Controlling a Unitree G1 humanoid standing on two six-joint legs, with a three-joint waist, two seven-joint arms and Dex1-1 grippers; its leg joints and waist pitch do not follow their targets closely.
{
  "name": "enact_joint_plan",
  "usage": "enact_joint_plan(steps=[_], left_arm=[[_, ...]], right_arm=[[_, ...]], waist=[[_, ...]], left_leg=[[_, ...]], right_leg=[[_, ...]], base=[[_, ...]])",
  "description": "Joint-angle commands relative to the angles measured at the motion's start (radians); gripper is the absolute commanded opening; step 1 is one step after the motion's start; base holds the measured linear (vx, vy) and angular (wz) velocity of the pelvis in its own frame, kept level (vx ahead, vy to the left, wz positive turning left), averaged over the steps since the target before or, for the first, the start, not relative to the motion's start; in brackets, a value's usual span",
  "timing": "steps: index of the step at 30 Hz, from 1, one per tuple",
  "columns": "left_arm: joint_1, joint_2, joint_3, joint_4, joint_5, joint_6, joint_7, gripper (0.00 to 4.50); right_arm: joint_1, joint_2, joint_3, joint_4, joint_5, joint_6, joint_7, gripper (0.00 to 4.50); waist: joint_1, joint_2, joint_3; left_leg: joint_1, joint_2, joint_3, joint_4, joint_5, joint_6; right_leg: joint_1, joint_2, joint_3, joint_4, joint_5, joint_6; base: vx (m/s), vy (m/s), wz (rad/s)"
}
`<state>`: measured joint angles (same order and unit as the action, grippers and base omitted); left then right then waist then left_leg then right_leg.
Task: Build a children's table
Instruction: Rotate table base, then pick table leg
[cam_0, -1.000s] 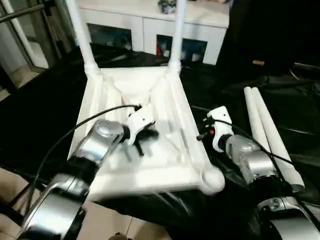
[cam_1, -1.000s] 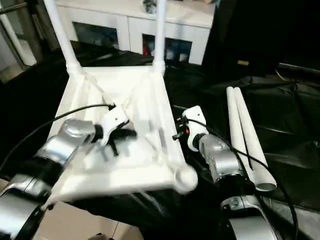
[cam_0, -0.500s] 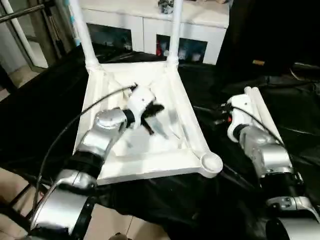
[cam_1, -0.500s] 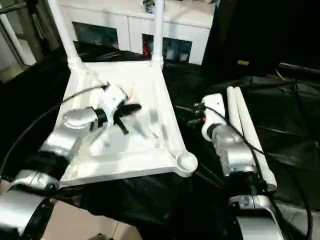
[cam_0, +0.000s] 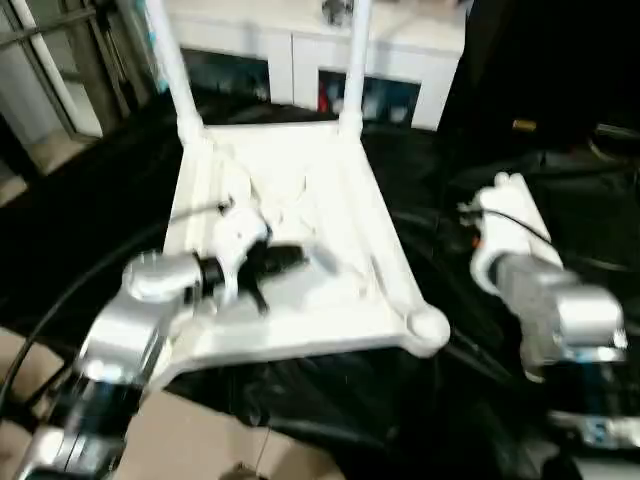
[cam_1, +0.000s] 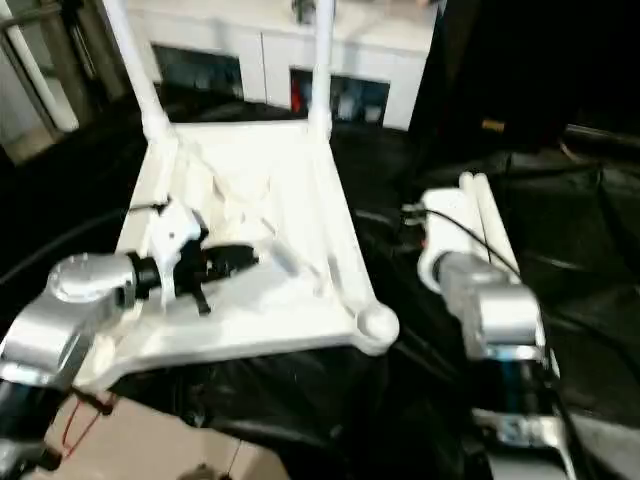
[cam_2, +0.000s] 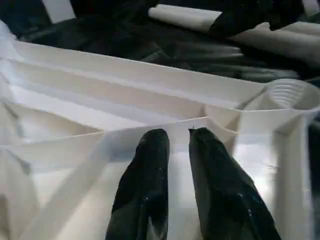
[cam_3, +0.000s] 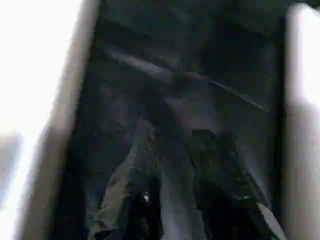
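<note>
Black sheeting (cam_0: 480, 400) covers work surface (white cabinet (cam_0: 300, 50) behind)

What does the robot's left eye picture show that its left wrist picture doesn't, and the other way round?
Left eye view: two legs standing upright in the far corner sockets, the white cabinet behind, and the silver right arm. Left wrist view: the ridged rings inside the near corner socket, close up. Both: the table top's ribbed underside and the left tool, its black fingers slightly apart, holding nothing.
</note>
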<state>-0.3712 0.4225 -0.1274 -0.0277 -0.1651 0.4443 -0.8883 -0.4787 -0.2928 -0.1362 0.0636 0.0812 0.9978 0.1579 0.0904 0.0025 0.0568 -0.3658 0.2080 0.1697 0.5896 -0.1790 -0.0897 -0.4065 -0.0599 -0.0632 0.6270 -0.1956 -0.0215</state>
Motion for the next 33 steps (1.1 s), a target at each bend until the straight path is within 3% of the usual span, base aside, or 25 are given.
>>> enact_joint_plan(steps=[1, 3, 4, 7, 10, 15, 16, 20, 28, 33], left_arm=[[0.007, 0.008, -0.008, -0.062, -0.014, 0.044, 0.011, 1.24], [0.012, 0.004, -0.009, -0.08, -0.017, 0.062, 0.02, 1.32], [0.011, 0.003, -0.012, -0.083, -0.018, 0.066, 0.019, 1.62], [0.009, 0.002, -0.027, -0.1, -0.021, 0.082, 0.015, 1.67], [0.011, 0.006, -0.03, -0.114, -0.026, 0.098, 0.017, 2.09], [0.007, 0.015, -0.041, -0.134, -0.033, 0.122, 0.008, 2.28], [0.007, 0.016, -0.043, -0.135, -0.032, 0.121, 0.01, 2.53], [0.007, 0.02, -0.051, -0.138, -0.032, 0.125, 0.006, 2.73], [0.006, 0.026, -0.064, -0.132, -0.011, 0.101, 0.025, 3.34], [0.006, 0.03, -0.069, -0.132, -0.016, 0.102, 0.023, 3.34]], right_arm=[[-0.001, -0.023, -0.035, -0.035, -0.015, 0.063, -0.031, 1.46], [-0.002, -0.037, -0.043, -0.045, -0.022, 0.092, -0.041, 1.56], [-0.003, -0.043, -0.047, -0.043, -0.022, 0.098, -0.041, 1.76], [-0.006, -0.078, -0.068, -0.023, -0.029, 0.123, -0.043, 1.88], [-0.009, -0.083, -0.078, -0.024, -0.029, 0.145, -0.048, 2.22], [-0.014, -0.119, -0.094, -0.022, -0.02, 0.198, -0.04, 2.55], [-0.009, -0.121, -0.097, -0.025, -0.015, 0.207, -0.036, 2.72], [0.01, -0.128, -0.097, -0.027, -0.011, 0.227, -0.033, 3.09], [0.016, -0.121, -0.098, -0.025, 0.026, 0.322, 0.001, 3.44], [0.016, -0.108, -0.114, -0.025, 0.042, 0.357, 0.007, 3.44]], waist=[[-0.003, 0.01, -0.063], [-0.003, 0.009, -0.065], [-0.003, 0.009, -0.065], [-0.004, 0.01, -0.067], [-0.005, 0.011, -0.066], [-0.003, 0.013, -0.067], [-0.003, 0.014, -0.067], [-0.003, 0.014, -0.069], [-0.002, 0.015, -0.071], [-0.001, 0.013, -0.07]], left_leg=[[0.012, 0.012, -0.001, -0.068, -0.171, -0.055], [0.01, 0.009, 0.0, -0.067, -0.158, -0.054], [0.009, 0.008, 0.0, -0.065, -0.15, -0.051], [0.009, 0.007, 0.0, -0.063, -0.137, -0.048], [0.009, 0.006, 0.001, -0.061, -0.131, -0.045], [0.009, 0.005, 0.001, -0.059, -0.131, -0.042], [0.009, 0.005, 0.001, -0.059, -0.13, -0.04], [0.008, 0.006, 0.001, -0.058, -0.12, -0.038], [0.009, 0.006, 0.0, -0.056, -0.115, -0.034], [0.008, 0.006, 0.0, -0.056, -0.111, -0.035]], right_leg=[[0.057, -0.06, 0.052, -0.077, -0.153, -0.141], [0.058, -0.058, 0.052, -0.076, -0.144, -0.134], [0.059, -0.058, 0.052, -0.077, -0.137, -0.133], [0.06, -0.057, 0.052, -0.075, -0.122, -0.132], [0.06, -0.056, 0.051, -0.075, -0.116, -0.137], [0.061, -0.055, 0.051, -0.076, -0.122, -0.139], [0.061, -0.055, 0.051, -0.076, -0.124, -0.139], [0.062, -0.055, 0.05, -0.074, -0.113, -0.142], [0.063, -0.055, 0.05, -0.073, -0.106, -0.147], [0.063, -0.056, 0.05, -0.072, -0.105, -0.151]], base=[[0.0, 0.0, 0.0], [0.0, 0.0, 0.0], [0.0, 0.0, 0.0], [0.0, 0.0, 0.0], [0.0, 0.0, 0.0], [0.0, 0.0, 0.0], [0.0, 0.0, 0.0], [0.0, 0.0, 0.0], [0.0, 0.0, 0.0], [0.0, 0.0, 0.0]])
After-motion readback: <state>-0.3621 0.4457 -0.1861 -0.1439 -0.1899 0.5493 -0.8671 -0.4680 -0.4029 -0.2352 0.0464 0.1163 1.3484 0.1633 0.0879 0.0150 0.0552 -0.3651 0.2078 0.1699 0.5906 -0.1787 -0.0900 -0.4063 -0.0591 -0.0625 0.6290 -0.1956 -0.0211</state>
